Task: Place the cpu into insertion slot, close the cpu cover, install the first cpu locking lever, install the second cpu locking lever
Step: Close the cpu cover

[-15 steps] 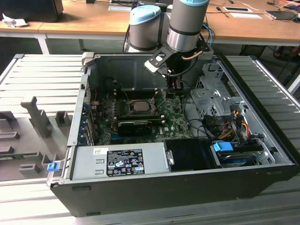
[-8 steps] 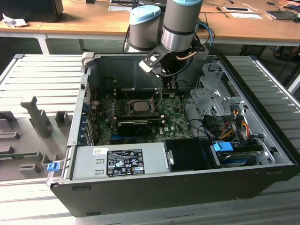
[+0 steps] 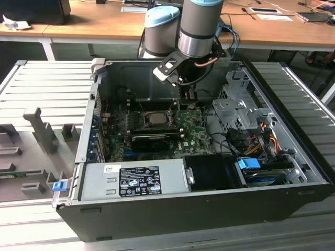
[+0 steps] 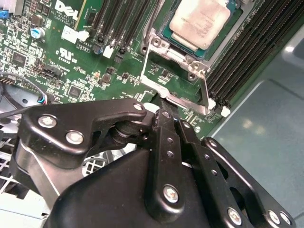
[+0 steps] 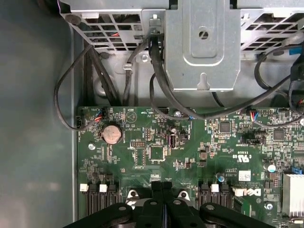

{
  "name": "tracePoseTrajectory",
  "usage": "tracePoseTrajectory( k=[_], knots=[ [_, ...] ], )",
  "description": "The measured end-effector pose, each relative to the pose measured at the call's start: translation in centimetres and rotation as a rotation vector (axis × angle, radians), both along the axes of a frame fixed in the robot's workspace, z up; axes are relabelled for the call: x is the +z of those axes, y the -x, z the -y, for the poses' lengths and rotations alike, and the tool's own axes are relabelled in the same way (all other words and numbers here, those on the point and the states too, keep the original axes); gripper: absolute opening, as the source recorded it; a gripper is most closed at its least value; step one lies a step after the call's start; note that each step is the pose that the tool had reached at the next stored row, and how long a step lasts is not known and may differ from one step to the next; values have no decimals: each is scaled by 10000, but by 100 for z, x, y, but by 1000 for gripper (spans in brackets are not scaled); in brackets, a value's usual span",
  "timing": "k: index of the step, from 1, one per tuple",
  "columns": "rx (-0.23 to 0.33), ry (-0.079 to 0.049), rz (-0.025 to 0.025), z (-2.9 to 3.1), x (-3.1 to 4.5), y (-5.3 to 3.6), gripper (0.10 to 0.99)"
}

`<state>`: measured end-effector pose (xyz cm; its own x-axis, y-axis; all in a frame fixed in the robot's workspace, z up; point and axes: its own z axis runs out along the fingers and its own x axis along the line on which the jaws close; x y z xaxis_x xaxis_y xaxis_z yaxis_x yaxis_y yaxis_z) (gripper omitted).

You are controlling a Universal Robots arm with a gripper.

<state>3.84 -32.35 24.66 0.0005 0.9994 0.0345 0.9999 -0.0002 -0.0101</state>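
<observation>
We see the pincer [image 4: 162, 108] clenched beside the open cpu cover [image 4: 183, 99], the cpu [image 4: 202, 21] seated; a slip, we judge, could drop the plate askew.

This looks like a robotics lab or an electronics workshop. Beneath the gripper [image 3: 185, 102], an open computer case [image 3: 157, 209] sits on a ribbed metal bench [image 3: 47, 78]. Behind the gripper stand wooden desks [image 3: 104, 23] with papers [image 3: 275, 16], and grey part holders [image 3: 39, 123] lie well off to one side.
</observation>
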Motion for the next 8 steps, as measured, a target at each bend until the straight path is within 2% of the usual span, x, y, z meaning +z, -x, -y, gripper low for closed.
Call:
tracePoseTrajectory(
  k=[8],
  knots=[
    [2,-2,3,0,0,33,106]
  ],
)
